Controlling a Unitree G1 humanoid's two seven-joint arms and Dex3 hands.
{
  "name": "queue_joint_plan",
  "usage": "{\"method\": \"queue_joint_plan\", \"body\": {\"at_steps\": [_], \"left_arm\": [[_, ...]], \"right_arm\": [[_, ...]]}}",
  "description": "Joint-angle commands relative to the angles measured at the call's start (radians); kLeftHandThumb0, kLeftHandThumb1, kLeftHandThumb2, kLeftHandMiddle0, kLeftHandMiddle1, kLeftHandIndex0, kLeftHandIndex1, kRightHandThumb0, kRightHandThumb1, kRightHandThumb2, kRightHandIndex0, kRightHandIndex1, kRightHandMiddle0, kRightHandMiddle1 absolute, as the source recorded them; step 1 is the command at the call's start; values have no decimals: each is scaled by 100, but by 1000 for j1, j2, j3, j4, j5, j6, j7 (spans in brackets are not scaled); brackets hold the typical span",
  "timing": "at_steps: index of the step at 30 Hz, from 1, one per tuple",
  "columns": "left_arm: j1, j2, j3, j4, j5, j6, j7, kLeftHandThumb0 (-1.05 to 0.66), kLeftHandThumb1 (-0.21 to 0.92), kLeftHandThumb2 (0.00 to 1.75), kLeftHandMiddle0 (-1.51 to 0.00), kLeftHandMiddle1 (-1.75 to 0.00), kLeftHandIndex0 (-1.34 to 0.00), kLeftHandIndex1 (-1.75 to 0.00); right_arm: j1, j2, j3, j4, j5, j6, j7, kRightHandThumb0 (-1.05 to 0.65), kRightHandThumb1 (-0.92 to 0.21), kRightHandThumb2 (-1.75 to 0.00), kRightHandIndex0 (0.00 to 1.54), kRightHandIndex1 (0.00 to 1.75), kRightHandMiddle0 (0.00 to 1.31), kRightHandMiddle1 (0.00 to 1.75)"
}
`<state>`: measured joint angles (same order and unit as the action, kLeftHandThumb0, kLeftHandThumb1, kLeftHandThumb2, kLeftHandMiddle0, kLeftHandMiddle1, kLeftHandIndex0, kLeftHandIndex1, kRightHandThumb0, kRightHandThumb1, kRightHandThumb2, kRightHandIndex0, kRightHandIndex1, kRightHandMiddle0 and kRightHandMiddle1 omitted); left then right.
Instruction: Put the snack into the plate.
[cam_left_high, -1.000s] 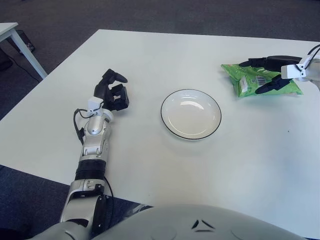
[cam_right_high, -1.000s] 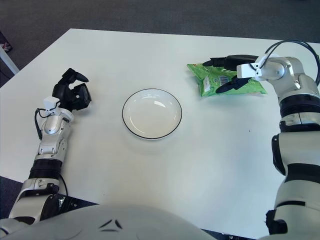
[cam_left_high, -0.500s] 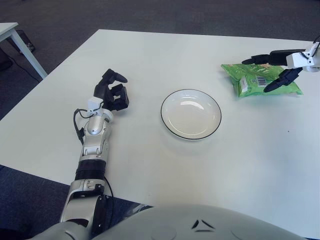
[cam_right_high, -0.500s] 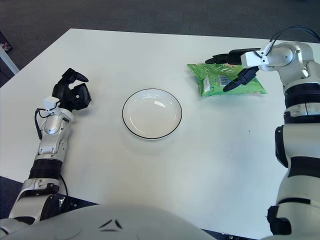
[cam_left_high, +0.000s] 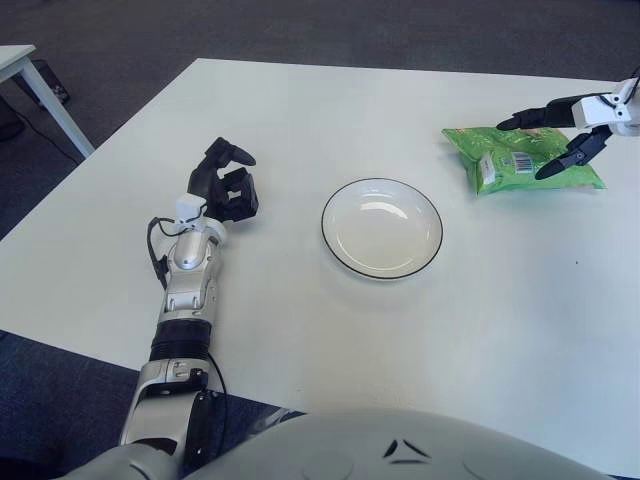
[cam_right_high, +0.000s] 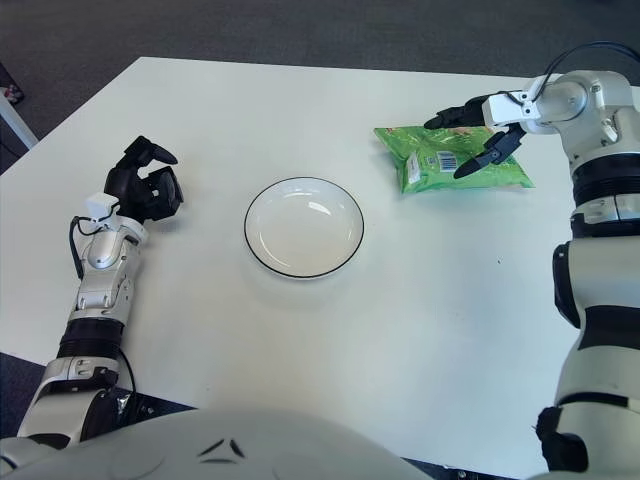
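Note:
A green snack bag (cam_right_high: 440, 160) lies flat on the white table, to the right of and behind the plate. The white plate with a dark rim (cam_right_high: 304, 226) sits mid-table and holds nothing. My right hand (cam_right_high: 478, 128) hovers over the bag's right part, fingers spread, holding nothing; whether it touches the bag I cannot tell. My left hand (cam_right_high: 146, 186) shows at the left of the plate, fingers curled, holding nothing.
The white table (cam_right_high: 400, 330) reaches its near edge at the bottom left. Another table's corner (cam_left_high: 20, 62) shows at the far left, over dark carpet. My own body fills the bottom of the views.
My right hand has risen and drawn back to the right, off the middle of the snack bag. The bag, the plate and the left hand have not moved.

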<state>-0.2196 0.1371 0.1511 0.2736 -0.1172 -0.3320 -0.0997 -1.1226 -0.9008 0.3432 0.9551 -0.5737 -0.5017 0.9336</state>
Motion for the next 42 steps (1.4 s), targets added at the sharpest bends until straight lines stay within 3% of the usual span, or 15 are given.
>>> {"method": "queue_joint_plan", "body": {"at_steps": [1,11,15,20,32,42], "left_arm": [[216,-64,-7,94,-12,-14,-9,-43,48,111,-105,-175,-48,-175],[234,-63,-10,72,3,-8,4,-43,48,111,-107,-175,-48,-175],[240,-62,-11,66,7,-11,4,-43,49,110,-108,-175,-48,-175],[247,-62,-13,59,5,-16,-3,-43,49,110,-108,-175,-48,-175],[256,-63,-16,46,4,-18,-6,-43,48,111,-106,-175,-48,-175],[260,-72,-19,30,17,-9,16,-43,46,113,-107,-175,-50,-175]], "right_arm": [[-57,-30,23,33,-46,38,-21,-90,-87,-31,0,0,0,0],[-79,-30,87,94,-138,72,-84,-104,-92,-55,0,0,0,0],[-48,-5,118,139,-178,69,-191,-105,-92,-63,0,0,0,0],[-52,-9,113,148,-165,50,-219,-105,-92,-70,0,0,0,0],[-54,11,136,182,-160,25,-213,-105,-92,-78,0,0,0,0],[-14,69,163,215,-164,48,-248,-105,-92,-76,0,0,0,0]]}}
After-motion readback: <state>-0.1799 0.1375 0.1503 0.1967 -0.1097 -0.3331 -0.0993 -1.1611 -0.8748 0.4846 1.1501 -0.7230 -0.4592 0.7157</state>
